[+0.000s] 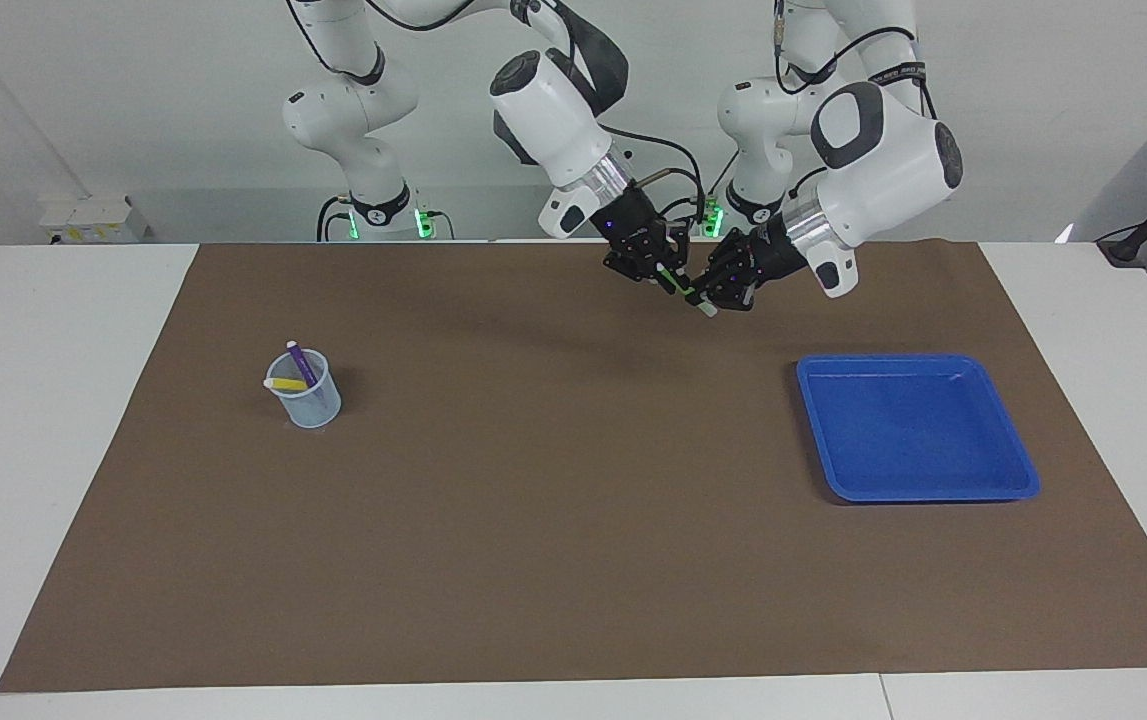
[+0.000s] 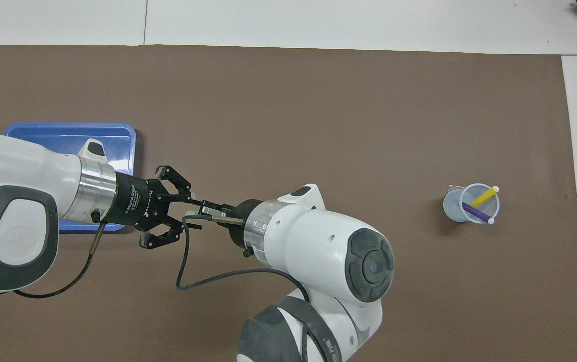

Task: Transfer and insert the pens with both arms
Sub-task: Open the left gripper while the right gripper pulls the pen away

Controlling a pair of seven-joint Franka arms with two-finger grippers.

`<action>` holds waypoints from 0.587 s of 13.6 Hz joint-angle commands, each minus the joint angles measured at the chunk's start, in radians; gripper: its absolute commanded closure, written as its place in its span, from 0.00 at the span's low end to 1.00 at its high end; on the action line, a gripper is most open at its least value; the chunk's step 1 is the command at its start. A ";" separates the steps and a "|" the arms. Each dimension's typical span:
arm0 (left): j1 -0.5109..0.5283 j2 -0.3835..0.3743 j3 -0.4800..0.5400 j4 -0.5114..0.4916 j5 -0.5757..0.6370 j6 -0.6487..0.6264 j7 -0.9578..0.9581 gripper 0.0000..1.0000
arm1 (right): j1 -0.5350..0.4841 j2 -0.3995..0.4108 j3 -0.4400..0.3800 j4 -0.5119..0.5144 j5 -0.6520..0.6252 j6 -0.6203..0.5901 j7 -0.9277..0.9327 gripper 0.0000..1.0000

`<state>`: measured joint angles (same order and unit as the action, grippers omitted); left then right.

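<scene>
Green pen [image 1: 678, 284]: upper centre of frame, raised above brown mat [image 1: 573, 560], clamped in right end effector [image 1: 668, 278]. Left end effector [image 1: 711, 298] at cap end, grip state unclear. Yellow pen [image 1: 285, 383] and purple pen [image 1: 302, 364]: in clear cup [image 1: 305, 392], mid-left. Blue tray [image 1: 916, 427]: mid-right on worktop [image 1: 53, 420].

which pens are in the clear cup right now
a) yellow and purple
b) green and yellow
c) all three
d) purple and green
a: the yellow pen and the purple pen lean inside the clear cup, while the green pen is up in the air between the right gripper and the left gripper, over the brown mat.
</scene>
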<state>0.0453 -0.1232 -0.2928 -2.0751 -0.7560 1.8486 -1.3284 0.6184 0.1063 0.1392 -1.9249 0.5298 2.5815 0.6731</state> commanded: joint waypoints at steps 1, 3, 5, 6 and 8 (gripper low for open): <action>-0.004 -0.035 0.015 -0.019 -0.013 -0.022 0.018 0.00 | -0.064 -0.014 0.002 -0.006 -0.033 -0.088 -0.106 0.86; -0.004 -0.036 0.017 -0.020 0.000 -0.022 0.017 0.00 | -0.144 -0.020 0.002 -0.002 -0.129 -0.183 -0.179 0.86; 0.013 -0.035 0.020 -0.017 0.029 -0.009 0.011 0.00 | -0.216 -0.046 0.002 0.003 -0.219 -0.269 -0.229 0.87; 0.031 -0.035 0.020 -0.016 0.064 -0.008 0.008 0.00 | -0.259 -0.066 0.000 0.007 -0.261 -0.326 -0.281 0.87; 0.094 -0.032 0.018 -0.014 0.090 0.010 0.011 0.00 | -0.351 -0.102 0.000 0.009 -0.374 -0.447 -0.447 0.87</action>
<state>0.0852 -0.1337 -0.2754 -2.0751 -0.6915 1.8503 -1.3260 0.3412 0.0523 0.1292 -1.9099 0.2341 2.2244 0.3460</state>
